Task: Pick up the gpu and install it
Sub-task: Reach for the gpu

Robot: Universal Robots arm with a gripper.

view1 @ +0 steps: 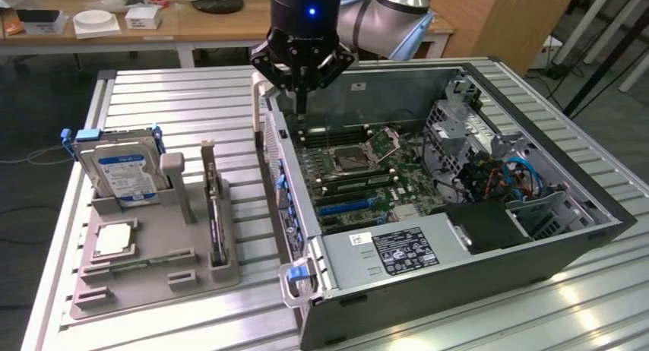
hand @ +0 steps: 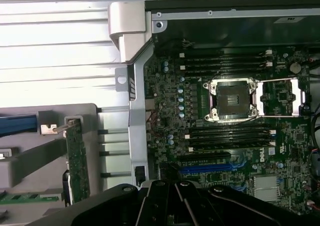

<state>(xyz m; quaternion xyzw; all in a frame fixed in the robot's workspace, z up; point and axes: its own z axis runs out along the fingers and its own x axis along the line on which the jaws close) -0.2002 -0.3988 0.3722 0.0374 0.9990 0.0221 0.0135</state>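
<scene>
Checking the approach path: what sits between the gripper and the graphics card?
The computer case's wall stands between the gripper and the graphics card, as the exterior view shows.

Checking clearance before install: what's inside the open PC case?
Motherboard with CPU socket, memory sticks, a blue slot, a labelled power supply and blue cables. Whatever lies under the power supply is covered. The gpu stands outside, in the grey holder.

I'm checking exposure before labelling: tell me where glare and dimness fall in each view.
Exterior view: light glares in streaks off the ribbed silver metal table at that view's lower right, while the open black computer case is evenly lit. Wrist view: the table is washed out white, and the green motherboard inside the case looks dim beside it.
</scene>
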